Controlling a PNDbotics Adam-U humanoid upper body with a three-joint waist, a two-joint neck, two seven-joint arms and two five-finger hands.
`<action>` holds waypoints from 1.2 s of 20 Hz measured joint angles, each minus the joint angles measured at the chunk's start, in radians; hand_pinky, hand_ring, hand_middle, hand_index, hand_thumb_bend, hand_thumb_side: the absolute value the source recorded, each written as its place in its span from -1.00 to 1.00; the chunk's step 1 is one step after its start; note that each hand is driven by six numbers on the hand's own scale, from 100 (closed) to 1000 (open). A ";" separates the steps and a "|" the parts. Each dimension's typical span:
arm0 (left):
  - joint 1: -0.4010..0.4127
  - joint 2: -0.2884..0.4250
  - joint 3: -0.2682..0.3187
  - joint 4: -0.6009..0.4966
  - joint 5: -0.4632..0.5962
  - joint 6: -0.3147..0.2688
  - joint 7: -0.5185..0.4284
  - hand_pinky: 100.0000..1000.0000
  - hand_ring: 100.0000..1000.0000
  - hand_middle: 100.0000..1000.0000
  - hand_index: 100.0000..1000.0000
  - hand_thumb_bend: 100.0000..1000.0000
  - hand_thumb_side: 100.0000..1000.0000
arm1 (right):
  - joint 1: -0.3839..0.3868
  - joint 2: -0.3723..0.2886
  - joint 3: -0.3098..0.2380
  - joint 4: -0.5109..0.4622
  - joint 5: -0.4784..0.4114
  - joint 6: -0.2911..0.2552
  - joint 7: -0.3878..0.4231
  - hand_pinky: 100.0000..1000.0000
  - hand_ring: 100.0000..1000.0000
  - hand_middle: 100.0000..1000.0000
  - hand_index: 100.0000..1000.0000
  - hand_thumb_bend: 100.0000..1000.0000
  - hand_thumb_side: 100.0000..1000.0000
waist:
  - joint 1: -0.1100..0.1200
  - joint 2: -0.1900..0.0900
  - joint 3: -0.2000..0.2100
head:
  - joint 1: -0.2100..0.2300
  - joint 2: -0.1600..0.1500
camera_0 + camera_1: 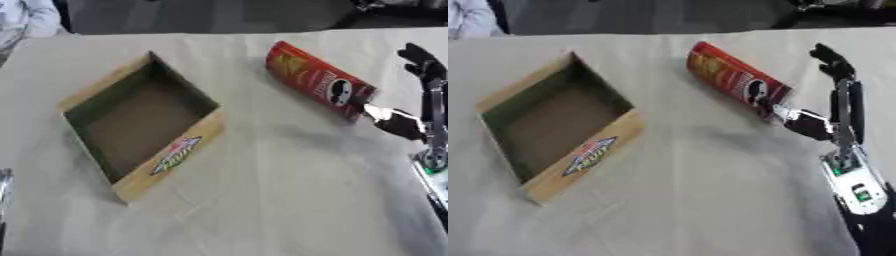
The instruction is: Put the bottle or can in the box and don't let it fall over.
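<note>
A red tube-shaped can (732,80) lies slanted on the cloth, right of the box, with its far end toward the upper left. My right hand (837,107) is at the can's near end. Its thumb (805,124) touches that end, while its fingers (831,62) reach up and bend left, toward the can's side, so the hand is open. The open cardboard box (579,156) stands at the left with a logo on its near wall and nothing inside. A grey and dark sliver (3,200) at the lower left edge may be my left hand.
An off-white cloth (702,200) covers the table. Someone's light sleeve (31,17) shows at the far left corner, off the table. Dark floor and dark gear lie past the far edge.
</note>
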 measured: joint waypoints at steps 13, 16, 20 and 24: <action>-0.012 -0.001 -0.007 -0.001 0.007 -0.002 -0.019 0.02 0.73 0.22 0.26 0.00 0.14 | -0.059 -0.001 0.020 0.062 0.024 0.001 0.051 0.68 0.74 0.48 0.74 0.58 -0.24 | 0.019 0.020 0.008 | -0.026 -0.022; -0.012 -0.001 -0.007 -0.001 0.007 -0.002 -0.021 0.02 0.73 0.23 0.26 0.00 0.14 | -0.068 -0.001 0.020 0.075 0.028 0.004 0.062 0.68 0.74 0.48 0.74 0.59 -0.24 | 0.019 0.022 0.012 | -0.026 -0.023; -0.013 -0.003 -0.007 -0.001 0.007 -0.001 -0.024 0.02 0.73 0.23 0.26 0.00 0.14 | -0.078 -0.001 0.020 0.093 0.029 0.008 0.076 0.68 0.74 0.48 0.74 0.60 -0.22 | 0.019 0.023 0.014 | -0.026 -0.023; -0.014 -0.008 -0.009 -0.001 0.007 -0.001 -0.025 0.02 0.73 0.23 0.26 0.00 0.14 | -0.091 -0.001 0.020 0.112 0.029 0.013 0.093 0.68 0.74 0.48 0.74 0.62 -0.21 | 0.018 0.026 0.018 | -0.023 -0.030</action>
